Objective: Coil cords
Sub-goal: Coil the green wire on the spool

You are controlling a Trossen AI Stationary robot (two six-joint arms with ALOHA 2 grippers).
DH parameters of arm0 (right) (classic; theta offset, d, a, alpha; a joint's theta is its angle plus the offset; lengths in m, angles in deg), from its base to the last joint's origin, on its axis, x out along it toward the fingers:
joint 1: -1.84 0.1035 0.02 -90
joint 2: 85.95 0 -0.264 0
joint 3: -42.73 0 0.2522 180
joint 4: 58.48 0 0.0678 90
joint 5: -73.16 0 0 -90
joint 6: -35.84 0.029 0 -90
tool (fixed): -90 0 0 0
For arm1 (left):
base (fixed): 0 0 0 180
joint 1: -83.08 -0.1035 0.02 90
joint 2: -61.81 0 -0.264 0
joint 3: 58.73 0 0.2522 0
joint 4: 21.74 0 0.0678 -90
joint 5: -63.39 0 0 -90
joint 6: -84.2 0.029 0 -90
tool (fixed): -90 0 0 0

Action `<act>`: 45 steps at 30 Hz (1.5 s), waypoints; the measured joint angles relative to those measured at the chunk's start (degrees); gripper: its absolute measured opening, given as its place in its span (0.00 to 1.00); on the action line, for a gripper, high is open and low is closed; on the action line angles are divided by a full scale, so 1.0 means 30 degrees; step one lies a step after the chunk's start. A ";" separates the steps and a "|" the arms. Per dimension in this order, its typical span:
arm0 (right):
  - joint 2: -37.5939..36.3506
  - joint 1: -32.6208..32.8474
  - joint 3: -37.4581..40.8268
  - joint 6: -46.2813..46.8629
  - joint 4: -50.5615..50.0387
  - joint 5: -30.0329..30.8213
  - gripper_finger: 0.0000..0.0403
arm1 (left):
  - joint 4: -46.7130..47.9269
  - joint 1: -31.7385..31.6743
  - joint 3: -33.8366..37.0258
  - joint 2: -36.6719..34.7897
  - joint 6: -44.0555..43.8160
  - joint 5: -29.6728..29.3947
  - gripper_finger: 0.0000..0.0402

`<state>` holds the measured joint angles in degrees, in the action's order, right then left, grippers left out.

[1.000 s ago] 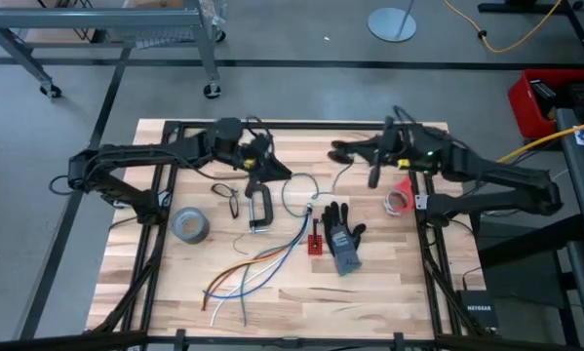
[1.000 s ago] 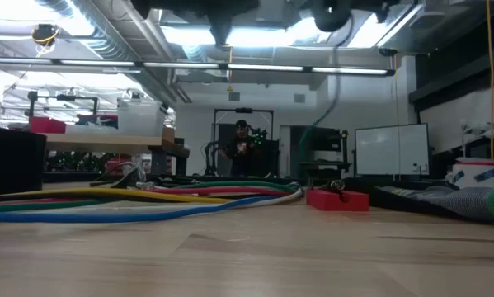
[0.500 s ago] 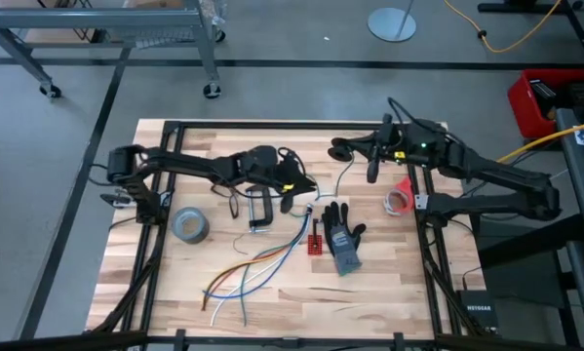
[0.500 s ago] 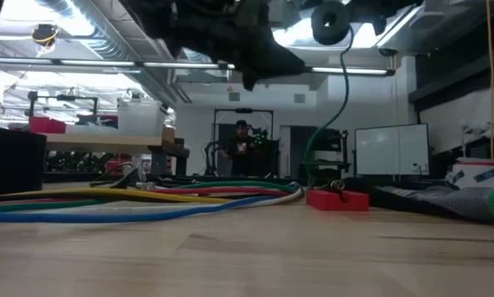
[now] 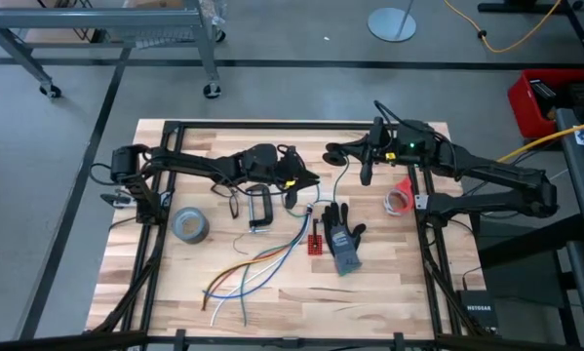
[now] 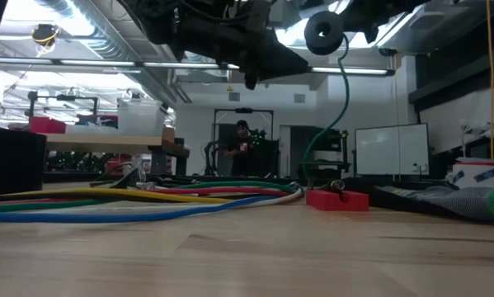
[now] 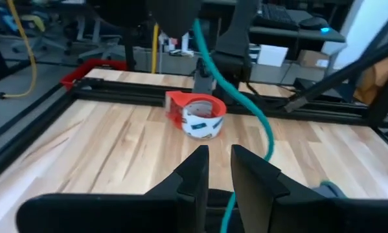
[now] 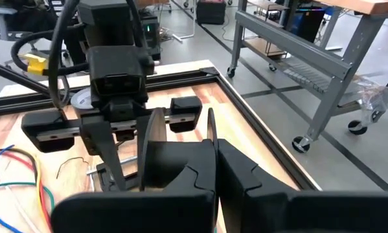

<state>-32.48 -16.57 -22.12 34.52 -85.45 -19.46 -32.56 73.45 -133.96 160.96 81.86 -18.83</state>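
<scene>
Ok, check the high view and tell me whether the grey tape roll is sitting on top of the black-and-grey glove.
No: the round grey tape roll lies on bare wood near the left arm, well apart from the black-and-grey glove.

Table (image 5: 389,292): bare wood at 5–6 o'clock, along the 12 o'clock edge, and at 7–8 o'clock below the grey tape roll (image 5: 190,225). Passage is open there.

Centre is crowded:
- clamp (image 5: 259,209), just at 3 o'clock of the grey roll
- loose wires (image 5: 257,265) fanning toward 7 o'clock
- red block (image 5: 315,237) touching the glove (image 5: 342,235)
- tape dispenser (image 5: 402,195) at 3 o'clock, near the frame rail

Left arm (image 5: 189,165) spans 9 o'clock to centre, blocking that lane. Right arm (image 5: 477,175) spans 3 o'clock toward 12. A narrow gap remains between their ends, crossed by a green cable (image 7: 245,97).
</scene>
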 joint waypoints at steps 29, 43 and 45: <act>-0.0007 0.0000 0.0007 0.0888 0.5747 0.0002 0.00 | 0.0024 0.1743 -0.0007 0.0000 0.1096 -0.2797 0.49; 0.0147 0.0007 0.0007 0.2193 0.8404 -0.0872 0.00 | -0.0086 0.1406 -0.0007 0.0000 0.2624 -0.3533 0.49; 0.0355 0.0007 0.0007 0.2476 0.9137 -0.1458 0.00 | -0.0201 0.1408 -0.0007 0.0000 0.2835 -0.3530 0.49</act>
<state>-31.41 -16.55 -22.10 41.95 -58.04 -23.83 -33.17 77.68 -133.98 160.96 90.37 -29.42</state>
